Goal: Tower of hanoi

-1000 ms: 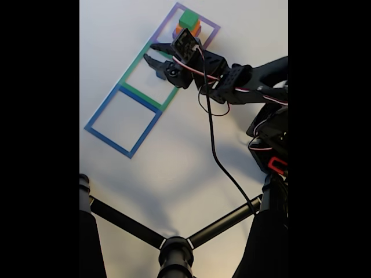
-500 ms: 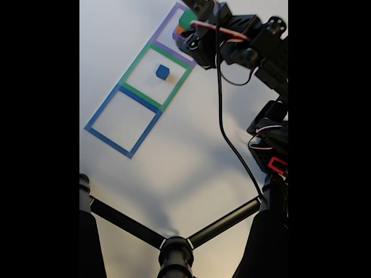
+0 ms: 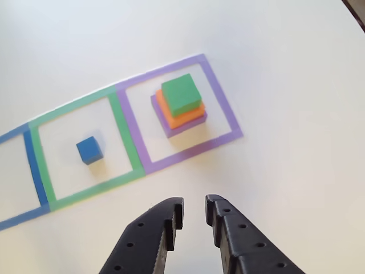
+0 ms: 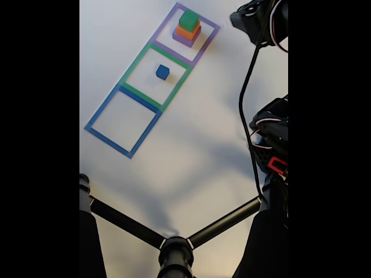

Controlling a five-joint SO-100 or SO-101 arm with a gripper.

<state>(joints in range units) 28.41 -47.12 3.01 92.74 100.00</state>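
blue cube (image 3: 90,150) apart from green-orange-purple stack (image 3: 179,105).

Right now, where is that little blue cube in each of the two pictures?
Other view: the blue cube sits left of centre, inside the green tape square, apart from the stack.
Fixed view: the blue cube sits in the upper middle, inside the green tape square.
Shared landmark: the green block topping the stack in the neighbouring purple tape square.

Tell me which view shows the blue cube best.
The other view: the blue cube is large there, top and side faces distinct, inside the green outline. The fixed view shows it as a small blue spot in that same outline.
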